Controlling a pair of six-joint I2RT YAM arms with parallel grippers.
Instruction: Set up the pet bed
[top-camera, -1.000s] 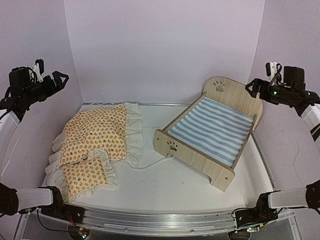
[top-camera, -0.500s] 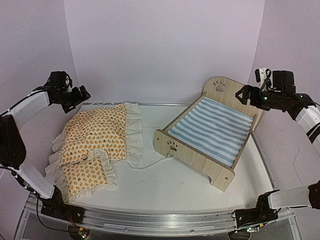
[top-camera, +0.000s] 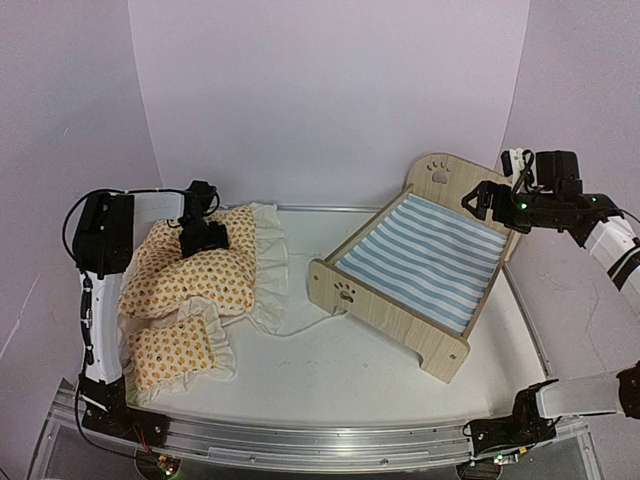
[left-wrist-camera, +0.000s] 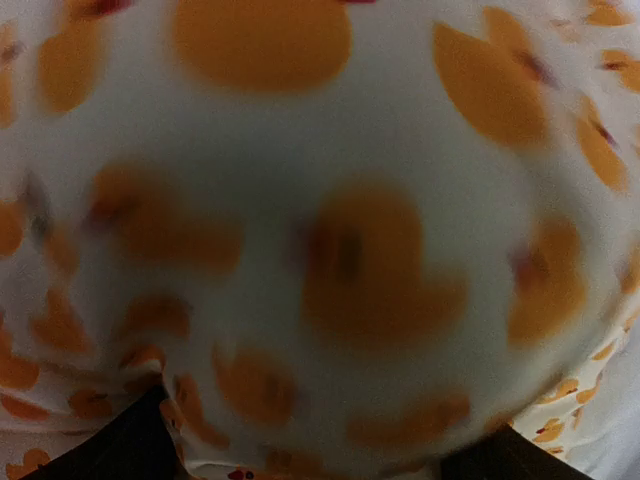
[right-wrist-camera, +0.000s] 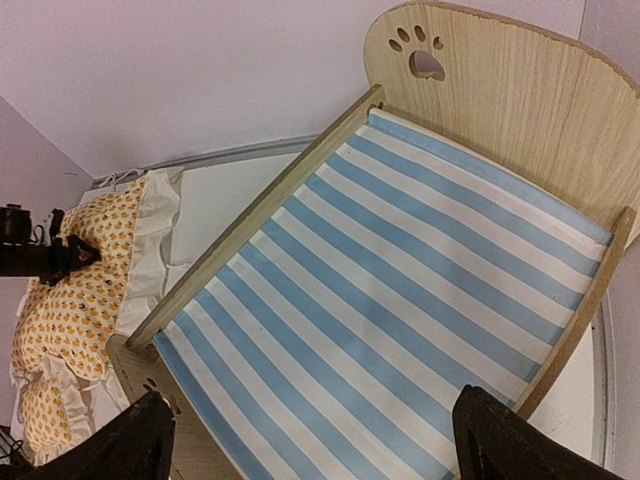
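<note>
The pet bed (top-camera: 420, 275) sits on the right half of the worktop (top-camera: 330, 375), angled so its rounded headboard (top-camera: 470, 188) points to the far right and its low footboard (top-camera: 385, 318) faces the middle; both boards carry a paw-print cutout; the blue-and-white striped mattress (top-camera: 425, 260) lies flat in the frame with nothing on it. My right claw (top-camera: 472, 198) hovers over the head end, just beside the headboard, fingers spread wide and gripping nothing; its wrist view shows the stripes running slantwise. Well apart on the left lies the orange-patterned ruffled blanket (top-camera: 195, 270), bunched in a heap, with the small matching pillow (top-camera: 170, 352) at its near edge. My left claw (top-camera: 205, 240) is down on the blanket's far part, fingers apart; its camera shows only blurred fabric, so I cannot tell whether any cloth is pinched.
</note>
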